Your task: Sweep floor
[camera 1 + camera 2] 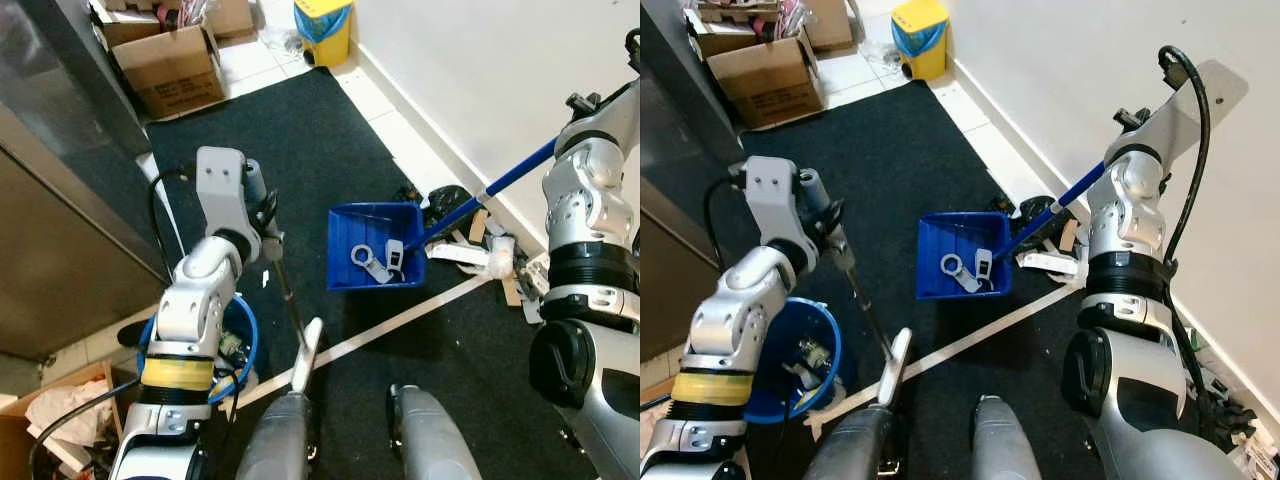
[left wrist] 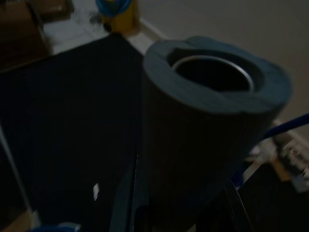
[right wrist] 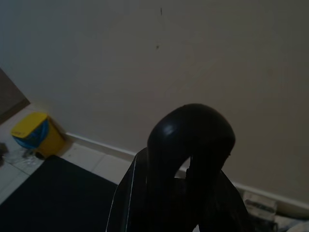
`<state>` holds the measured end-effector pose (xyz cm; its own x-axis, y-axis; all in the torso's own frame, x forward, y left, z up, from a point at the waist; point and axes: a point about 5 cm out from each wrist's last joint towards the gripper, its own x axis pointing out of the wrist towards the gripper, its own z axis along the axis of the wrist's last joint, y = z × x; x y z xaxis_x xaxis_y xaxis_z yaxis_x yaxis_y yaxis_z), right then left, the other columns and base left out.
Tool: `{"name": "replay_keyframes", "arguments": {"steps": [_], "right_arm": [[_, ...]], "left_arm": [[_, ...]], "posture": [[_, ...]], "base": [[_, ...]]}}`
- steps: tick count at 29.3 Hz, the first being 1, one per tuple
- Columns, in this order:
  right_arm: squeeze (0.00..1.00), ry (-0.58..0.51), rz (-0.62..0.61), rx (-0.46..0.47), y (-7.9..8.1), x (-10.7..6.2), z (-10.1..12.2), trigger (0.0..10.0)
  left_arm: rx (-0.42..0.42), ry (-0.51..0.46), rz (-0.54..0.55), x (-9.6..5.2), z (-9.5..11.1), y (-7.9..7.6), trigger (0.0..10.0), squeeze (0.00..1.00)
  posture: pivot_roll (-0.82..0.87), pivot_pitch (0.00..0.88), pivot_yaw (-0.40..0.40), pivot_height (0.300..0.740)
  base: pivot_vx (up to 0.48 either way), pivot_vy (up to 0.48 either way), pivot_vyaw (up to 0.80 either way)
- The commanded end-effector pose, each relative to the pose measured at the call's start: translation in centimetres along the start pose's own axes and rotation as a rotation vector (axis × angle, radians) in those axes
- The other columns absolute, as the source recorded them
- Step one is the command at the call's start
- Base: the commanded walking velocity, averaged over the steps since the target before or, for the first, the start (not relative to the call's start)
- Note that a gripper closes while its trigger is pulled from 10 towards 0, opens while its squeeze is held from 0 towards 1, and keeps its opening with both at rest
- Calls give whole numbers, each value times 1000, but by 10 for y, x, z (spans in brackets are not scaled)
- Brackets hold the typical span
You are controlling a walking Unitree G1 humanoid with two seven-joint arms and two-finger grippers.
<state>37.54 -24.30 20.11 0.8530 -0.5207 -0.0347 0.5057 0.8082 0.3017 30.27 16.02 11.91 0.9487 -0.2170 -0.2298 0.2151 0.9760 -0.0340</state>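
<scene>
Black carpet [image 1: 300, 130] covers the floor beside a white wall [image 1: 480, 70]. On it sits a blue dustpan [image 1: 375, 245] with bits of trash inside. Right gripper [image 3: 190, 145] holds the dustpan's long blue handle [image 1: 500, 190]. Left gripper [image 1: 268, 235] grips the broom stick [image 1: 290, 300], near the dustpan.

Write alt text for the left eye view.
A blue dustpan holding pale scraps sits on a black mat, its blue handle running to the robot's right arm. The left gripper holds a thin broom stick.
</scene>
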Motion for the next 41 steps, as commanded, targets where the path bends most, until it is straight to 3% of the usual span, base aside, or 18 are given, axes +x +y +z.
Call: {"name": "replay_keyframes", "arguments": {"steps": [1, 8, 23, 41], "right_arm": [[0, -69, 2, -2, -1, 0, 12, 10000], [0, -80, 7, 16, 1, 2, 19, 10000], [0, -57, 34, 23, 7, 3, 15, 10000], [0, -49, 32, 21, 6, 4, 14, 10000]], "left_arm": [[34, -6, 27, -4, 0, 6, 10000, 0], [83, -5, 11, -10, -1, 3, 10000, 0], [21, -4, 22, -14, -5, -4, 10000, 0], [-48, 9, -8, -16, -7, -11, 10000, 0]], "posture": [[33, 34, 38, 740], [36, 31, 32, 740], [48, 28, 13, 740], [52, 40, 11, 740]], "base": [[0, 0, 0], [0, 0, 0], [0, 0, 0], [0, 0, 763]]}}
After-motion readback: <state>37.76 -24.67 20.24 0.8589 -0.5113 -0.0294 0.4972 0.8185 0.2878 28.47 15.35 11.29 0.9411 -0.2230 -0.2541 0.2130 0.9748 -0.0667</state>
